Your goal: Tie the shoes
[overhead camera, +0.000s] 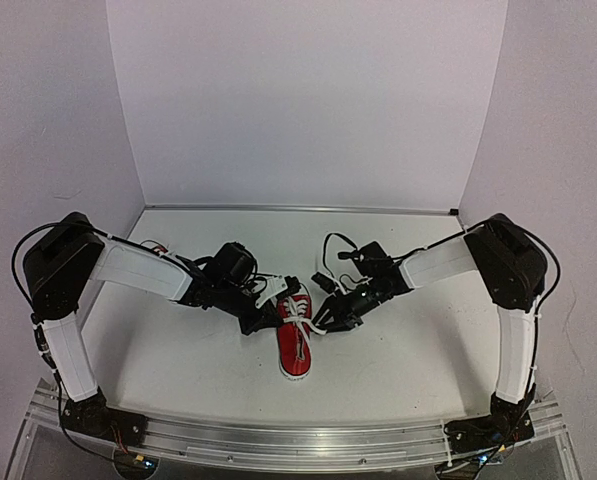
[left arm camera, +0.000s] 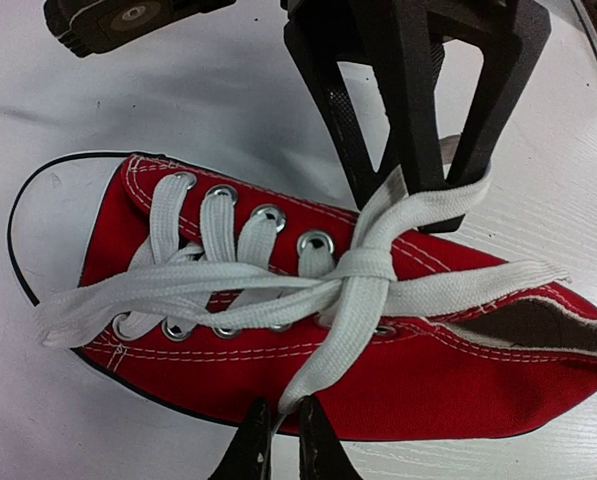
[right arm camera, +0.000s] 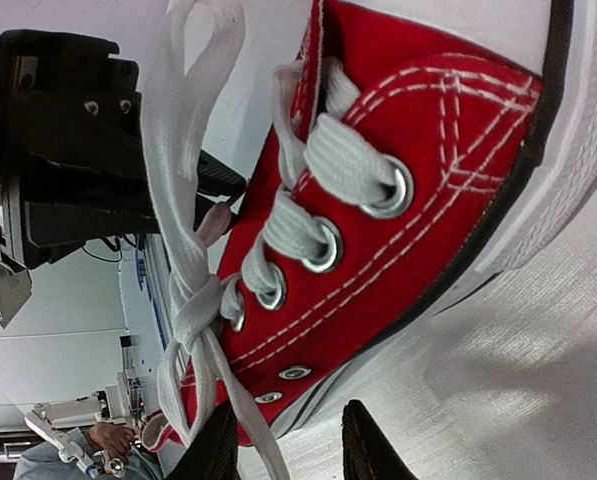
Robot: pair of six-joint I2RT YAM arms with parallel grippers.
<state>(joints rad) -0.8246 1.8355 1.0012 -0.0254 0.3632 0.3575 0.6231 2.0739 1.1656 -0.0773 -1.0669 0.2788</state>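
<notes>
One red sneaker [overhead camera: 296, 345] with white laces lies mid-table, toe toward the far edge. A second shoe is not in view. The laces cross in a first knot [left arm camera: 363, 265] over the tongue. My left gripper [overhead camera: 266, 312] is at the shoe's left side, and its jaws [left arm camera: 281, 405] are shut on one lace end. My right gripper [overhead camera: 321, 322] is at the shoe's right side. Its fingers [right arm camera: 288, 425] stand apart, with the other lace strand [right arm camera: 243, 415] running down beside the left finger. The shoe fills the right wrist view [right arm camera: 378, 230].
White walls enclose the white table [overhead camera: 178, 360] at the back and sides. Both arms reach in low from either side of the shoe, and their wrists are close together. The right gripper's black fingers [left arm camera: 418, 100] hang over the shoe's ankle.
</notes>
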